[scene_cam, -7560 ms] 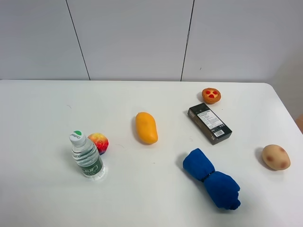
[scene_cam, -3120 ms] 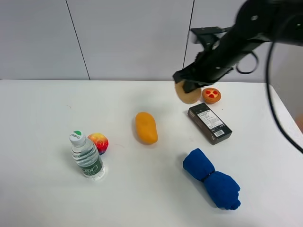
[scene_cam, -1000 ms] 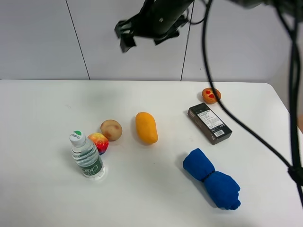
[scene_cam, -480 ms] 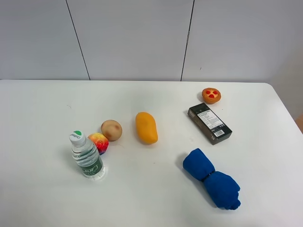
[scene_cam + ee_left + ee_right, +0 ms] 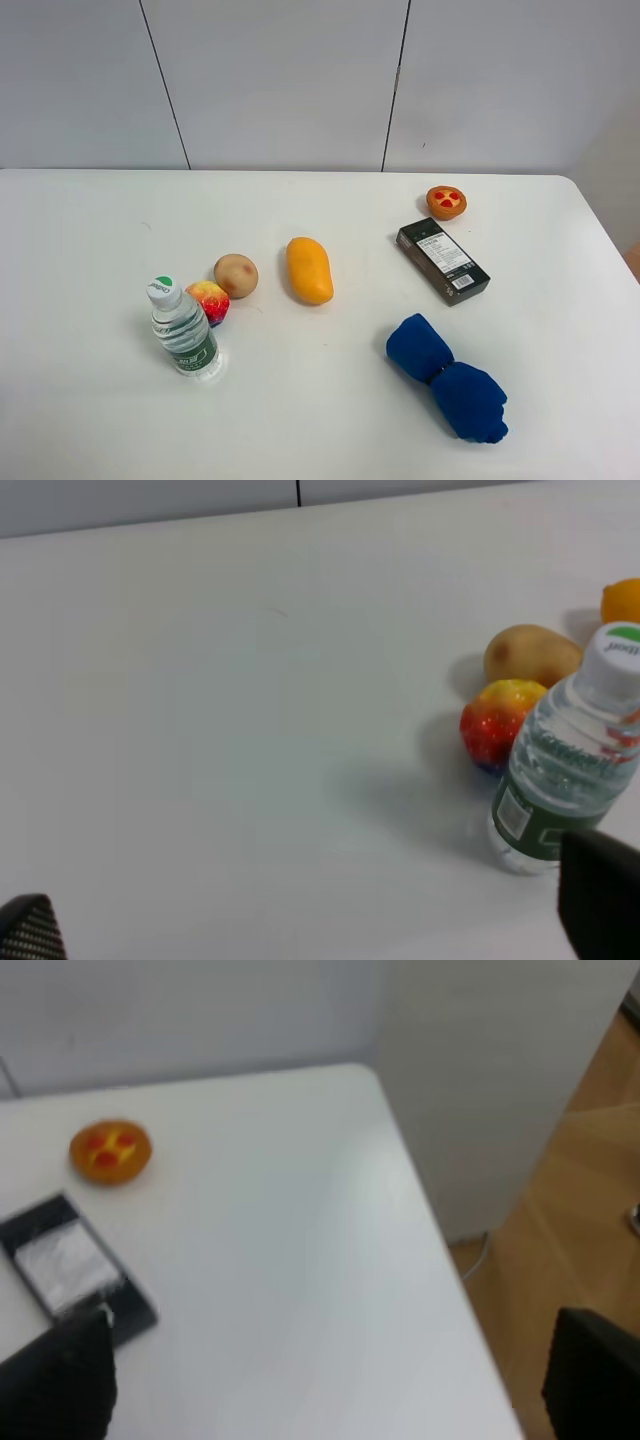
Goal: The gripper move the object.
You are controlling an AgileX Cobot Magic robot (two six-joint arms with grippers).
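The tan potato (image 5: 236,275) lies on the white table (image 5: 90,240), touching or nearly touching the red-yellow peach (image 5: 209,302), left of the orange mango (image 5: 309,269). It also shows in the left wrist view (image 5: 530,655), behind the peach (image 5: 500,723). No arm shows in the exterior view. The left gripper (image 5: 312,920) is open and empty, well short of the potato; only its fingertips (image 5: 600,900) show. The right gripper (image 5: 325,1380) is open and empty near the table's right end, with its fingertips (image 5: 60,1380) at the frame corners.
A water bottle (image 5: 183,330) stands in front of the peach. A black box (image 5: 443,261), an orange tart (image 5: 446,201) and a blue cloth (image 5: 447,378) lie on the right half. The table's right edge (image 5: 430,1220) drops to a wooden floor.
Earlier the right arm hung over the back of the table; it has left the exterior view. The potato, moved earlier from the right edge, stays beside the peach.
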